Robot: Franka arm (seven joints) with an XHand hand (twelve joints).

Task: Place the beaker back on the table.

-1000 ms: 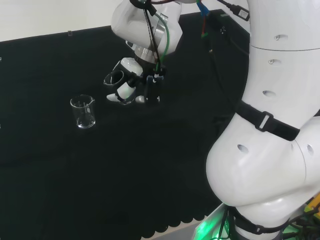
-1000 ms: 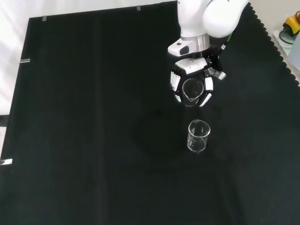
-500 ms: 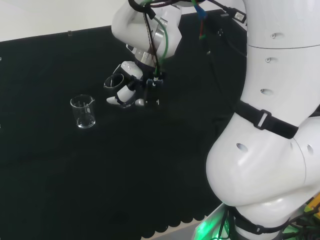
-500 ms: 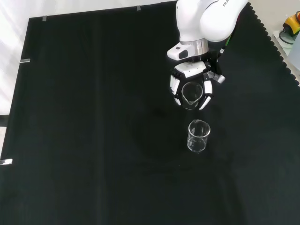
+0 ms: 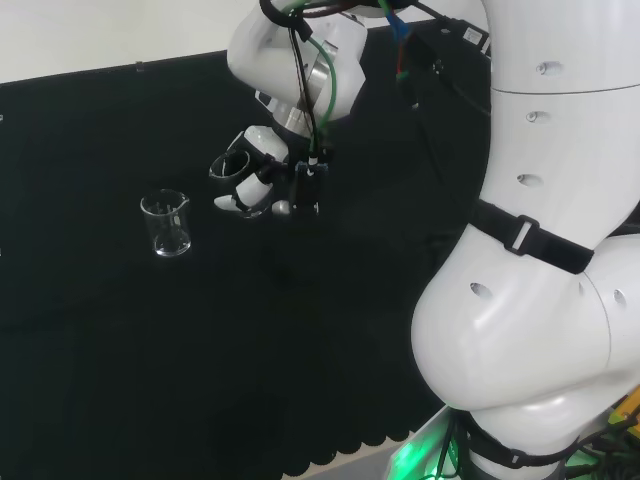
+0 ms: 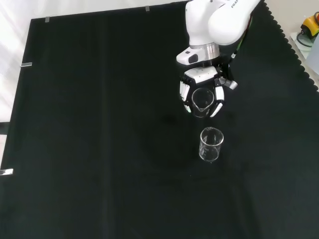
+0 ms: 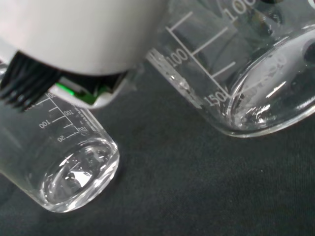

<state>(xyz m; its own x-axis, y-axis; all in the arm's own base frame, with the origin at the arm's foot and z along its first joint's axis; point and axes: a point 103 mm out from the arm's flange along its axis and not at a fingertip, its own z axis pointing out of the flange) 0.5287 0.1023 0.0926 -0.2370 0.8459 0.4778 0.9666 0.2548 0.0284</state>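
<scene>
**Beaker in hand, held over the cloth**

In the front view, nearest the camera, a second beaker [image 6: 211, 144] stands upright on the black cloth [image 6: 99, 149]. Just beyond it the hand [image 6: 202, 97] has its fingers curled round the beaker [image 6: 201, 101], held above the cloth. Over the last second the hand has stayed almost still near the standing glass without any clear descent. Lowering and letting go are, I judge, not yet done.
</scene>
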